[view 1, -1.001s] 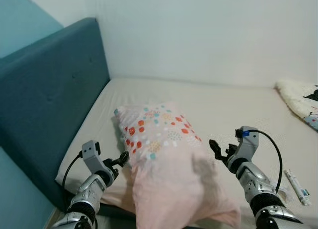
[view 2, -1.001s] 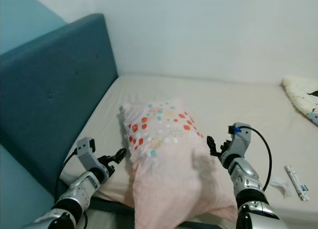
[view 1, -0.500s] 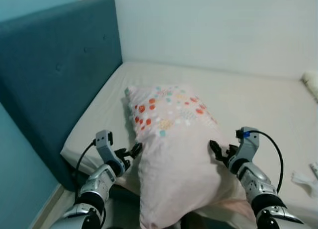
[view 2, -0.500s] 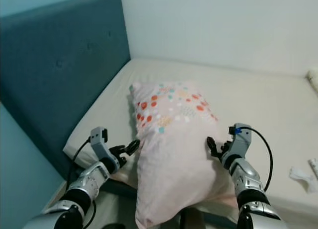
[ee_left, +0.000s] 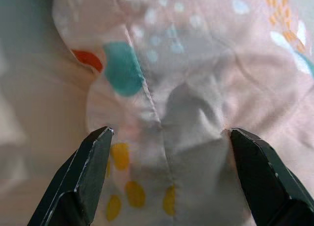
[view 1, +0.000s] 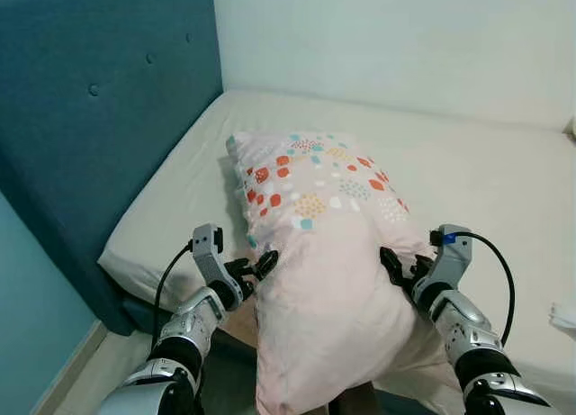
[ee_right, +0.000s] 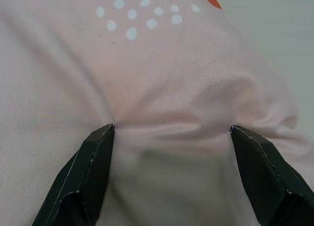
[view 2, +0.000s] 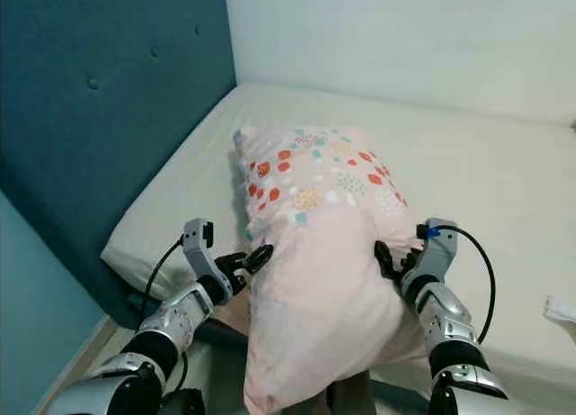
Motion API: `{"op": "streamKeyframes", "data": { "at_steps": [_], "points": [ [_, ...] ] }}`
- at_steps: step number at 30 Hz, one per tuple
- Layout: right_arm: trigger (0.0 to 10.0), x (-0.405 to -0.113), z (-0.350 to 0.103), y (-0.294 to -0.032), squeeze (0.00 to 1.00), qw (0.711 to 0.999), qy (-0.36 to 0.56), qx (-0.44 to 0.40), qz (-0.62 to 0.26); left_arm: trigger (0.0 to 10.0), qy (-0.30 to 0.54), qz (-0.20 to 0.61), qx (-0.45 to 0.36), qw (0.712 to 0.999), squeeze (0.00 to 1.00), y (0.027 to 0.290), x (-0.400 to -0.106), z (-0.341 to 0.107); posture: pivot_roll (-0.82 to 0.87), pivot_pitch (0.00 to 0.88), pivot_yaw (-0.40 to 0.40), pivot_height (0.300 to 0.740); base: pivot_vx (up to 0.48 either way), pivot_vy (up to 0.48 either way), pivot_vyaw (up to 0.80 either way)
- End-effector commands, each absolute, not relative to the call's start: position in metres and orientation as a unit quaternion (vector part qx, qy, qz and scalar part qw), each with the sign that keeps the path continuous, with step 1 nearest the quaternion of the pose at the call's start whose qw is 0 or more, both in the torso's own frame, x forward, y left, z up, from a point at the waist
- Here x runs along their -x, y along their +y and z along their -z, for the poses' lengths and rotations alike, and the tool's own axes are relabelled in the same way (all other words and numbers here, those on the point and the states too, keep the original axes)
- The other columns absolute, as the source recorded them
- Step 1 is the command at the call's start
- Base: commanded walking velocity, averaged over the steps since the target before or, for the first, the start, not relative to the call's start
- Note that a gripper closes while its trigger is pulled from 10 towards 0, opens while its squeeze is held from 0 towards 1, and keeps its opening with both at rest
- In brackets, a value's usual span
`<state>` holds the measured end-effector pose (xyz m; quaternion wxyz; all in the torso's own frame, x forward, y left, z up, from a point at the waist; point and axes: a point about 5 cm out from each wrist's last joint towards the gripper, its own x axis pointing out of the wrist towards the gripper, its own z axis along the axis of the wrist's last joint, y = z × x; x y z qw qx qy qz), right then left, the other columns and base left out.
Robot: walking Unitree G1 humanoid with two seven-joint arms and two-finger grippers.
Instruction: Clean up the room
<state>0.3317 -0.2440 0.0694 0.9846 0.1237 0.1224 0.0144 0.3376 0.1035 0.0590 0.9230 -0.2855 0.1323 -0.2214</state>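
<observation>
Pillow (view 1: 319, 253) between both spread tools

Readable text: none anywhere.
Pillow (view 1: 315, 244): coloured dots only, no lettering.
Headboard (view 1: 99, 100): plain blue fabric, no label.
Wall (view 1: 405, 37): bare, no sign.
</observation>
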Motion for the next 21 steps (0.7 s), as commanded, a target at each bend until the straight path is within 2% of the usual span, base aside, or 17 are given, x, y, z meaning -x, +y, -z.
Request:
{"op": "streamKeyframes", "data": {
  "at_steps": [1,4,6,7,11,14,18,21],
  "points": [
    [10.0,-0.328,-0.061,-0.24,0.0,0.982,0.138,-0.125,-0.017,10.0,0.143,0.235,0.283,0.919,0.0,0.096,-0.337,-0.058,-0.07,0.0,-0.014,0.52,0.0,0.0,0.0],
    [10.0,-0.327,-0.06,-0.239,0.0,0.982,0.14,-0.125,-0.019,10.0,0.137,0.25,0.304,0.909,0.0,0.091,-0.337,-0.062,-0.07,0.0,-0.015,0.515,0.0,0.0,0.0],
    [10.0,-0.326,-0.058,-0.237,0.0,0.981,0.143,-0.126,-0.021,10.0,0.12,0.293,0.357,0.879,0.0,0.079,-0.338,-0.072,-0.07,0.0,-0.015,0.505,0.0,0.0,0.0],
    [10.0,-0.326,-0.058,-0.237,0.0,0.981,0.143,-0.126,-0.021,10.0,0.12,0.293,0.357,0.879,0.0,0.079,-0.338,-0.072,-0.07,0.0,-0.015,0.505,0.0,0.0,0.0],
    [10.0,-0.326,-0.057,-0.234,0.0,0.981,0.146,-0.126,-0.024,10.0,0.098,0.369,0.416,0.825,0.0,0.063,-0.334,-0.085,-0.07,0.0,-0.012,0.485,0.0,0.0,0.0],
    [10.0,-0.326,-0.057,-0.233,0.0,0.981,0.147,-0.126,-0.025,10.0,0.095,0.384,0.427,0.813,0.0,0.06,-0.332,-0.087,-0.07,0.0,-0.01,0.48,0.0,0.0,0.0],
    [10.0,-0.326,-0.055,-0.23,0.0,0.98,0.149,-0.125,-0.029,10.0,0.087,0.43,0.455,0.775,0.0,0.053,-0.327,-0.095,-0.07,0.0,-0.01,0.46,0.0,0.0,0.0],
    [10.0,-0.326,-0.055,-0.228,0.0,0.98,0.15,-0.124,-0.031,10.0,0.093,0.444,0.449,0.77,0.0,0.049,-0.324,-0.094,-0.07,0.0,-0.009,0.45,0.0,0.0,0.0]
  ]
}}
